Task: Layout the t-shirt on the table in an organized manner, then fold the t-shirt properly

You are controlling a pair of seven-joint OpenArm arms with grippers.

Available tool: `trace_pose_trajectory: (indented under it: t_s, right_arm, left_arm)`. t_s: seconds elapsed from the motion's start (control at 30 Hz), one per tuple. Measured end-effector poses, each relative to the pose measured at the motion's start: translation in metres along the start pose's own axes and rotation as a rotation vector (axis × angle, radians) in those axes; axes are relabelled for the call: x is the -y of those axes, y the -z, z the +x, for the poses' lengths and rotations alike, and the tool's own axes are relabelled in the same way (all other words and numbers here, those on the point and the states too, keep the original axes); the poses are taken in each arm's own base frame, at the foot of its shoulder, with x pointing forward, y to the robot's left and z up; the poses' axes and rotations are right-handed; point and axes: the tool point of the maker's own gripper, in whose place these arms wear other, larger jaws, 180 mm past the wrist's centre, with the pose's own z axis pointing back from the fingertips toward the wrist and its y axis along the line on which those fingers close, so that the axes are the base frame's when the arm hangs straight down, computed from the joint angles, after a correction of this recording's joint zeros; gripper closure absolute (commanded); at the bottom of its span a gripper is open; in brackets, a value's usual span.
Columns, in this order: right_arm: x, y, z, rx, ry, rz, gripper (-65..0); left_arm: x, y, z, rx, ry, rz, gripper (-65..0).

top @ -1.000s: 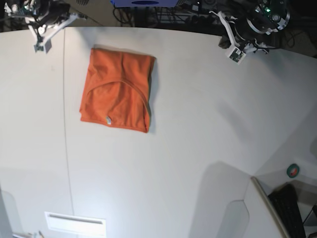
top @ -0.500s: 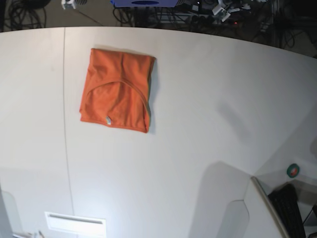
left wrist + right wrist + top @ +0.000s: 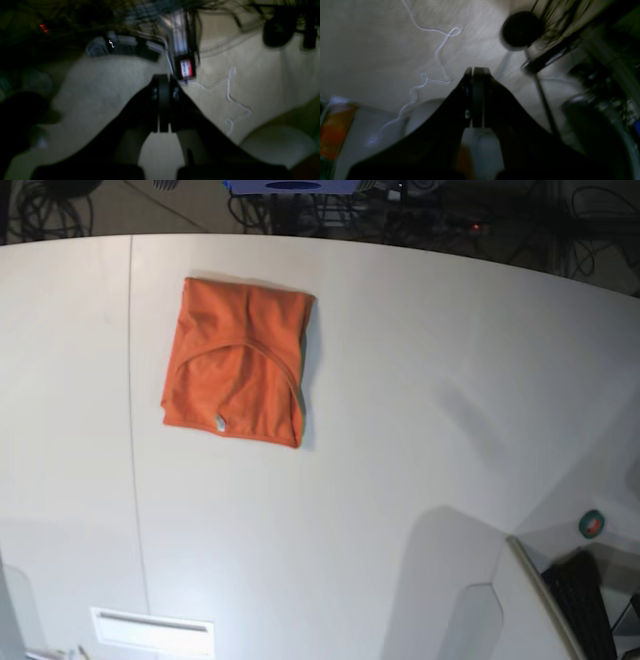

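On table (image 3: 400, 380), folded t-shirt (image 3: 237, 361) unmoved, arms gone from base view

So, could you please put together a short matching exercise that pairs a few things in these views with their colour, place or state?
Things:
1. t-shirt
2. table
3. left gripper
4. neck tag

Descriptions:
A. white, with one thin straight seam line
B. jaws shut, holding nothing
C. bright orange, folded into a compact rectangle
D. small and pale, near the folded cloth's lower edge in the base view

Pairs: 1-C, 2-A, 3-B, 4-D
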Motion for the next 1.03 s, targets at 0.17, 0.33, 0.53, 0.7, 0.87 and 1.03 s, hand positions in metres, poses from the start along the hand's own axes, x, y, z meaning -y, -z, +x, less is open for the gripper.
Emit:
trace_pose_trajectory:
  t_s: [0.17, 0.33, 0.53, 0.7, 0.87, 1.03]
  right_arm:
    - [0.003, 0.010, -0.005, 0.030, -0.060, -0.078, 0.0]
    - [-0.007, 0.009, 0.023, 0.136, -0.056, -0.061, 0.0]
    - [-0.004, 0.009, 0.016, 0.123, -0.059, -0.064, 0.0]
    - [-0.003, 0.009, 0.019, 0.127, -0.058, -0.067, 0.0]
    - [-0.007, 0.009, 0.019, 0.126, -0.056, -0.062, 0.0]
    - [-0.014, 0.008, 0.025, 0.136, -0.051, -0.051, 0.0]
  left_arm:
    - [0.004, 0.010, 0.030, 0.091, -0.002, -0.007, 0.0]
    - [0.008, 0.009, 0.026, 0.082, 0.018, -0.025, 0.0]
    - [0.008, 0.015, 0.010, -0.047, 0.022, -0.027, 0.0]
    - [0.031, 0.024, 0.005, -0.112, 0.008, -0.057, 0.0]
    - [0.053, 0.020, -0.011, -0.144, -0.011, -0.090, 0.0]
    - [0.041, 0.024, 0.001, -0.122, -0.006, -0.069, 0.0]
